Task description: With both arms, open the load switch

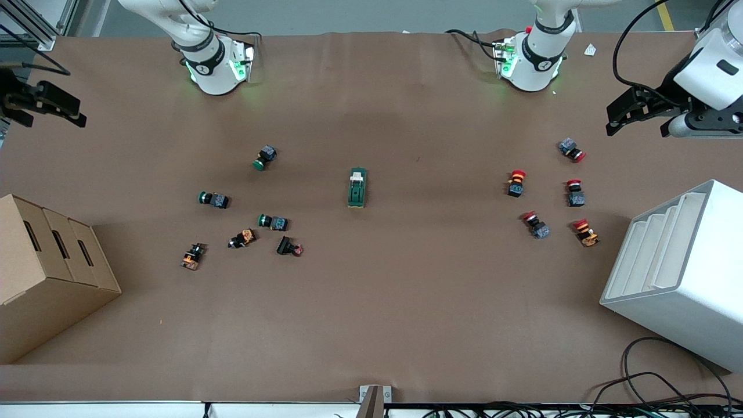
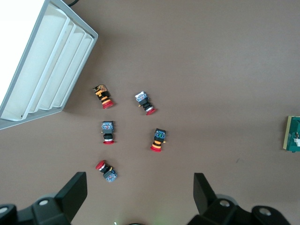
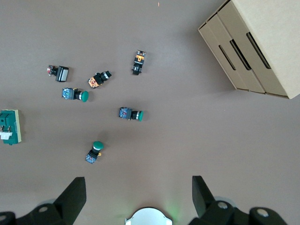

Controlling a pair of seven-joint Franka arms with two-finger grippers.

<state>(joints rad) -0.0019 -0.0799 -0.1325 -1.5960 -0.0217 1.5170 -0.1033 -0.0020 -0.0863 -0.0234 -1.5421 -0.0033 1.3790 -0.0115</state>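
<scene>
The load switch (image 1: 357, 187), a dark-green block with a white toggle on top, lies flat at the middle of the brown table. It also shows at the edge of both wrist views (image 2: 294, 134) (image 3: 9, 126). My left gripper (image 1: 615, 119) (image 2: 139, 180) hangs open and empty over the left arm's end of the table, above the red push buttons. My right gripper (image 1: 72, 113) (image 3: 137, 183) hangs open and empty over the right arm's end. Both are well apart from the switch.
Several green and orange push buttons (image 1: 273, 222) lie scattered toward the right arm's end, and several red ones (image 1: 536, 224) toward the left arm's end. A cardboard box (image 1: 40, 273) and a white slotted rack (image 1: 685, 273) stand at the two ends. Cables (image 1: 656, 389) lie by the near edge.
</scene>
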